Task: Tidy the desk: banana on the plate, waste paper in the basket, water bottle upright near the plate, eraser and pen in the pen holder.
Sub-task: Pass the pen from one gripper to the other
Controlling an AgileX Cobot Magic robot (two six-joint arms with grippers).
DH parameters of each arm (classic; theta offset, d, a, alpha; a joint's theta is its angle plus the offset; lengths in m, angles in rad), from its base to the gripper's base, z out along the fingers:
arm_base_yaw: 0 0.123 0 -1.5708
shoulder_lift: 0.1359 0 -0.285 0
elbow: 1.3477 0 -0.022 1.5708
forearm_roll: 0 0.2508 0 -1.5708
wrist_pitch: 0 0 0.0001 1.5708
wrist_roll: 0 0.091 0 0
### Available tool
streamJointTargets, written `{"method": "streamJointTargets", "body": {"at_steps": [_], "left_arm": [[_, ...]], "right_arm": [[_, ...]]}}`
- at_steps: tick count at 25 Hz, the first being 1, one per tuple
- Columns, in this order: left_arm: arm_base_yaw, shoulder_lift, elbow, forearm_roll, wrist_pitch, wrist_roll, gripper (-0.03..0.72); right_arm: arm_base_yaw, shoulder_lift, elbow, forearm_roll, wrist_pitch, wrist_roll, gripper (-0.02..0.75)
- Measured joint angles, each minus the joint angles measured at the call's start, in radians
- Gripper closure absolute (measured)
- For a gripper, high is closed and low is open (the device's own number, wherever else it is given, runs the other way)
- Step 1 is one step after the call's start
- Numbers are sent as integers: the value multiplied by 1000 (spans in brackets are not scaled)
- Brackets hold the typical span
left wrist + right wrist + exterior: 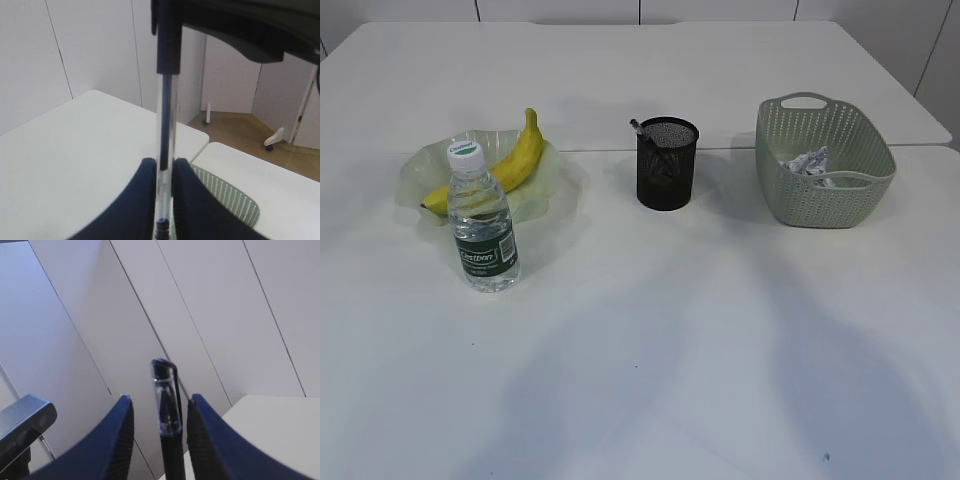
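Observation:
The banana (510,160) lies on the pale green plate (415,165). Just in front of the plate the water bottle (482,225) stands upright. A dark pen tip (642,130) sticks out of the black mesh pen holder (667,165). Crumpled waste paper (810,163) lies in the green basket (820,205). The eraser is hidden. Neither arm shows in the exterior view. My left gripper (164,162) is shut on a clear pen (165,115) that stands up between its fingers. My right gripper (161,399) is open, and a black capped pen (166,410) stands between its fingers with gaps on both sides.
White table all round the objects in the exterior view. In the left wrist view the green basket (227,197) shows behind the right finger, with wall panels and floor beyond. The right wrist view faces white wall panels and a table corner (280,430).

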Motion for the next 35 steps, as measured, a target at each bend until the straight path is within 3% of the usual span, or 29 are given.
{"method": "streamJointTargets", "body": {"at_steps": [27,35], "left_arm": [[0,0,0,-76,15,0,644],[0,0,0,-78,15,0,644]], "right_arm": [[0,0,-20,6,0,-24,496],[0,0,-20,6,-6,-29,600]]}}
